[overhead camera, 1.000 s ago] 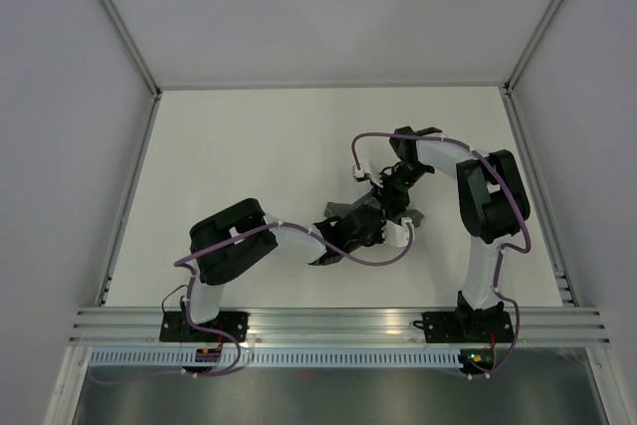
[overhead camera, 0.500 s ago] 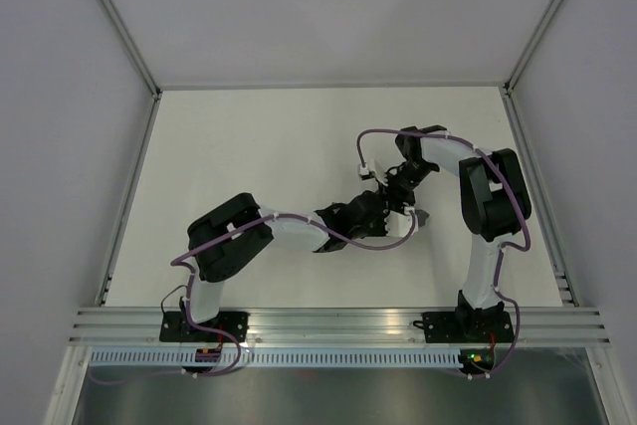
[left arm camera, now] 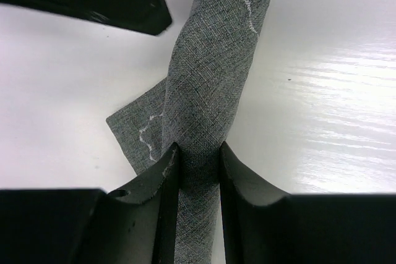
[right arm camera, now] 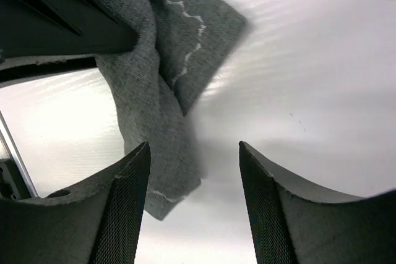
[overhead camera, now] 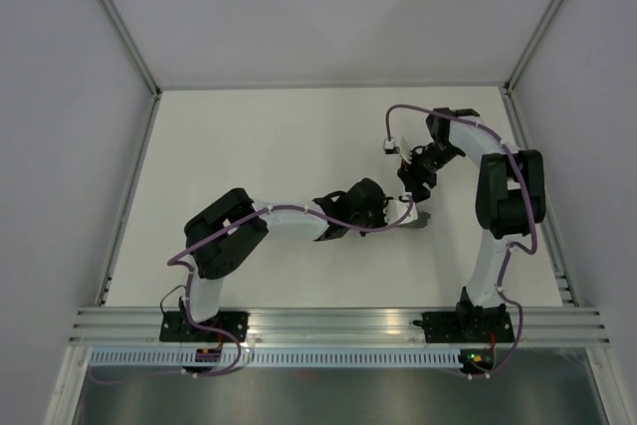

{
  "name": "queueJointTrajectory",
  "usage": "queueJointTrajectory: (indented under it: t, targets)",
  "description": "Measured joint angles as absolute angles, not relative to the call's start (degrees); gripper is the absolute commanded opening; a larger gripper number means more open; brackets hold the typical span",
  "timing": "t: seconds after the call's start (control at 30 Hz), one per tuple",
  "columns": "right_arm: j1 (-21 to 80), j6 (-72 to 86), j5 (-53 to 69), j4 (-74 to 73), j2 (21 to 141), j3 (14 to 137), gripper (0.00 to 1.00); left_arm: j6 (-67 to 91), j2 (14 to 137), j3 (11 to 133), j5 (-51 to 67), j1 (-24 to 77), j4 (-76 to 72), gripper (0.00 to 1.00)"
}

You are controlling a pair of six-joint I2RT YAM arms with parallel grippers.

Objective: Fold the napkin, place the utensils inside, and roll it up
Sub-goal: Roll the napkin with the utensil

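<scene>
My left gripper (left arm camera: 199, 164) pinches the rolled napkin (left arm camera: 216, 60) partway along its length. The roll runs to the right from it, right of centre on the table (overhead camera: 249, 146). Right gripper (right arm camera: 195, 171) is spread and holds nothing, with the napkin just beside one finger. Left arm's nearer.

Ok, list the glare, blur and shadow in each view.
Left wrist: napkin weave sharp, streaky glare on the table at right. Right wrist: napkin edges soft, table washed out at left, faint shadow beside it. Top external: even, flat light, no glare.
</scene>
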State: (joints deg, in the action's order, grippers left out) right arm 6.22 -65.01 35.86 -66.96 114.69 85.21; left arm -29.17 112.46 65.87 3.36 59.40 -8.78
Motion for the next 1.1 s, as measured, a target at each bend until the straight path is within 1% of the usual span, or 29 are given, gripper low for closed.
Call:
queueJointTrajectory:
  t: [0.33,0.43,0.5,0.67,0.73,0.87,1.0,1.1]
  targets:
    - [-2.85,-62.57,40.25,-64.45,106.76,85.14,0.65,-21.67,115.04,73.19,15.86,56.36,1.96,0.02]
    - [-5.34,-62.67,40.71,-63.11,102.59,83.05,0.65,-19.03,116.27,75.18,19.14,55.68,4.21,0.02]
    - [-5.87,-62.83,40.71,-61.65,98.15,79.44,0.66,-17.34,117.12,76.49,20.64,55.31,5.48,0.03]
    - [-5.23,-63.7,40.58,-58.17,84.95,67.26,0.66,-12.86,119.42,79.55,25.41,53.91,8.08,0.04]
    - [-4.97,-64.18,40.49,-55.92,79.99,62.43,0.69,-11.51,120.11,80.25,27.35,53.1,8.58,0.05]
    - [-3.4,-64.71,39.31,-50.28,70.13,51.75,0.7,-8.84,121.4,81.1,32.67,51.16,8.95,0.05]
    - [1.8,-64.31,37.26,-44.62,64.34,44.12,0.7,-6.7,122.45,81.58,37.95,49.5,10.28,0.06]
    - [7.46,-63.16,35.42,-40.66,63.64,41.01,0.7,-5.78,123.44,82.54,40.75,48.8,11.99,0.06]
